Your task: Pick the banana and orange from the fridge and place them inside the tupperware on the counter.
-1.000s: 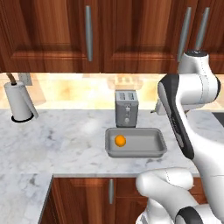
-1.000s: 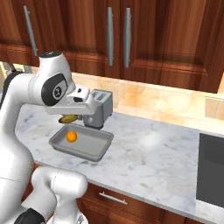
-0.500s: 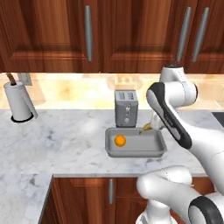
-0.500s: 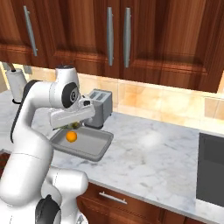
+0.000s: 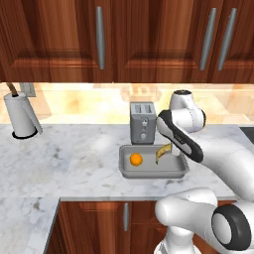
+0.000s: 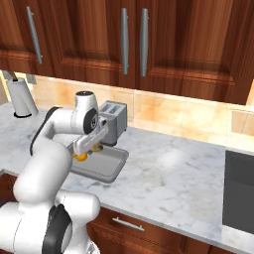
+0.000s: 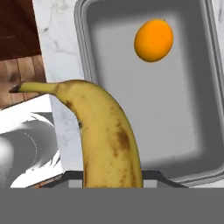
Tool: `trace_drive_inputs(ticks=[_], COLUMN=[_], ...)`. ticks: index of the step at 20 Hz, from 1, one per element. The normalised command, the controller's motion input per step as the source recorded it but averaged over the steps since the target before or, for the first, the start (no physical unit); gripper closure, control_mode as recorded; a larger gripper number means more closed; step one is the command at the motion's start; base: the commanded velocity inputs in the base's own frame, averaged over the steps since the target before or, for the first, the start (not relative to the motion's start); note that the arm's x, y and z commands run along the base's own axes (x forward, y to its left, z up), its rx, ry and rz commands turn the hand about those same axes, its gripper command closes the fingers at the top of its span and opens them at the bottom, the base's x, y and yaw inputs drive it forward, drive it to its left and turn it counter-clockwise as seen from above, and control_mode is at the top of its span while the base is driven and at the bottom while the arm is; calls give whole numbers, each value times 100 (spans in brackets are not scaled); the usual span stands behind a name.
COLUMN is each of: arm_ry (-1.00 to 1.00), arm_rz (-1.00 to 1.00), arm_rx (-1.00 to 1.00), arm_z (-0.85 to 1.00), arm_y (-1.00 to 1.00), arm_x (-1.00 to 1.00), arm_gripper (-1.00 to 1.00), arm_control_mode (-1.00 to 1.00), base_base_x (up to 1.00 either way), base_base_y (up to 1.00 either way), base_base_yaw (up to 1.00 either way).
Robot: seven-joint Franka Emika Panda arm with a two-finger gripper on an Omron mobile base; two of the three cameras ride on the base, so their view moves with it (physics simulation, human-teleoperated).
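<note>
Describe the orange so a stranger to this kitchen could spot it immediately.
Find the silver toaster on the marble counter below the dark wood cabinets. Directly in front of it sits a shallow grey tupperware, and the orange lies inside, toward its left end. It is the small round bright-orange ball, unlike the long speckled banana the gripper holds over the tray.

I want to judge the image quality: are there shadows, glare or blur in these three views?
Hand view: sharp; the banana looms large, and soft shadows lie along the tupperware walls. Left base view: the backsplash glows bright under the cabinets, and the orange stays crisp. Right base view: a pale sheen sits on the counter.
</note>
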Motion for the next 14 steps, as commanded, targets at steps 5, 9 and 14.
trace_drive_inputs(ticks=[5,9,14], arm_ry=[-2,0,0], arm_rz=[4,0,0], arm_rx=[0,0,0], arm_z=[-67,-53,-44], arm_y=[0,0,0], arm_x=[69,72,72], arm_gripper=[100,100,100], arm_control_mode=[-100,-100,-100], base_base_x=[0,0,0], base_base_y=[0,0,0], base_base_yaw=[0,0,0])
